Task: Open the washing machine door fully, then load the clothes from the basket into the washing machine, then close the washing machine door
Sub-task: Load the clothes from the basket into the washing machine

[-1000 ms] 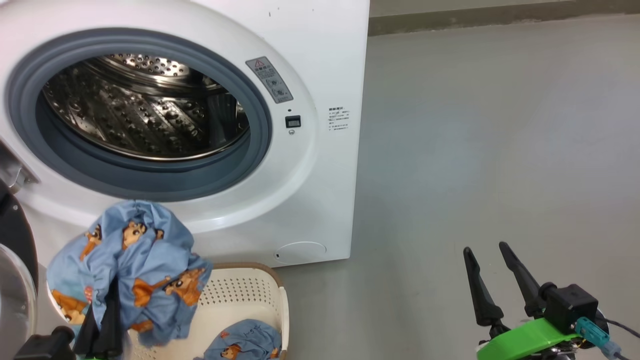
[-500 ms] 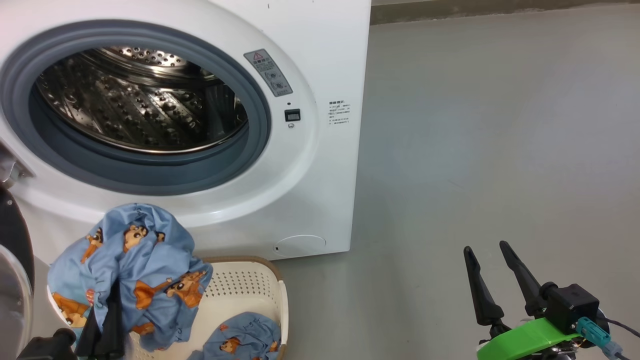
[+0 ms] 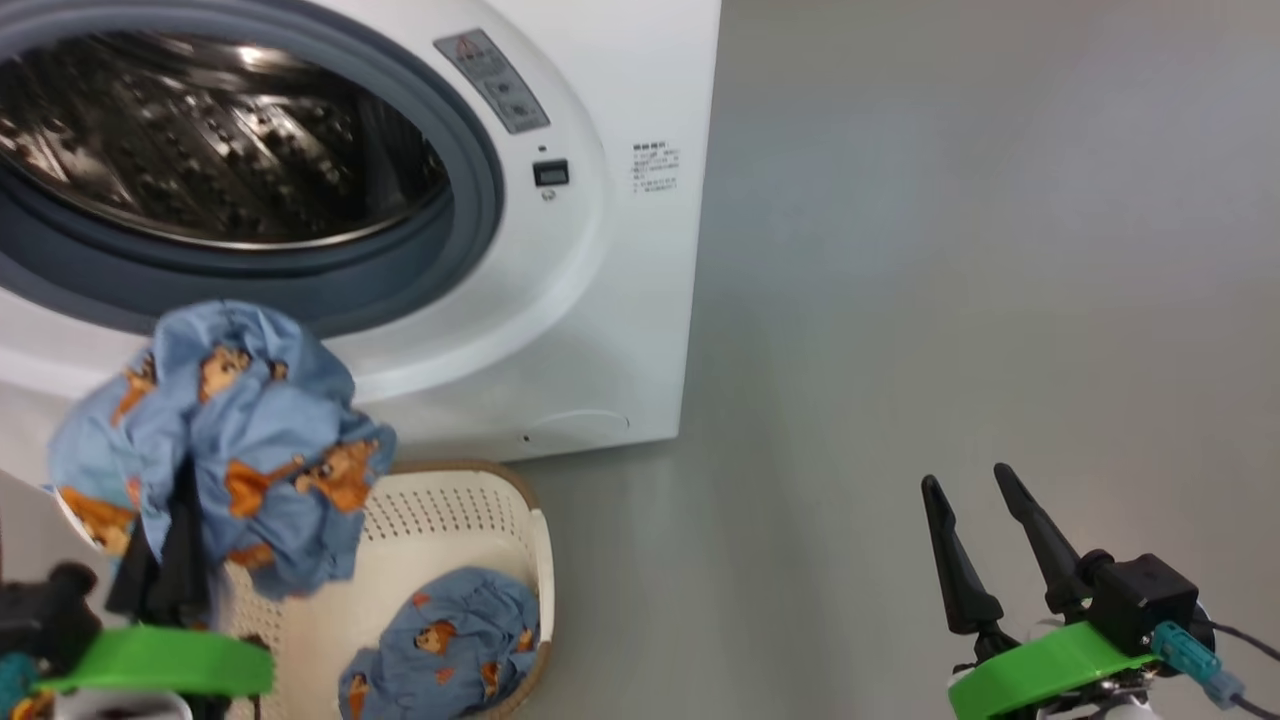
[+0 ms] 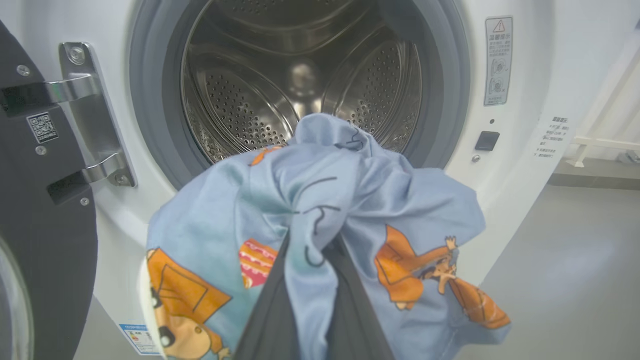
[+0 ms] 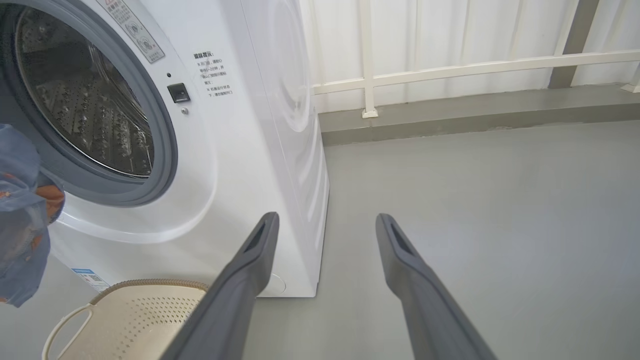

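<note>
The washing machine (image 3: 600,300) stands with its steel drum (image 3: 200,130) open. The washing machine door (image 4: 45,240) is swung out to the left on its metal hinge (image 4: 95,125). My left gripper (image 3: 178,500) is shut on a bunched light blue garment (image 3: 230,430) with orange bears, one of the clothes. It holds the garment just below the grey rubber ring (image 3: 300,290), in front of the drum (image 4: 300,75). The garment (image 4: 350,200) drapes over both fingers. The basket (image 3: 470,490) sits on the floor under it, with another blue garment (image 3: 450,640) inside. My right gripper (image 3: 965,478) is open and empty, far right over the floor.
Bare grey floor (image 3: 950,250) stretches right of the machine. In the right wrist view, a white railing (image 5: 450,67) and a low kerb run behind the floor, and the basket (image 5: 135,310) lies at the lower left beside my open fingers (image 5: 260,250).
The head camera has tipped, shifting the whole picture. The left gripper has moved the blue garment a little, closer to the drum opening. The right gripper has moved down a little.
</note>
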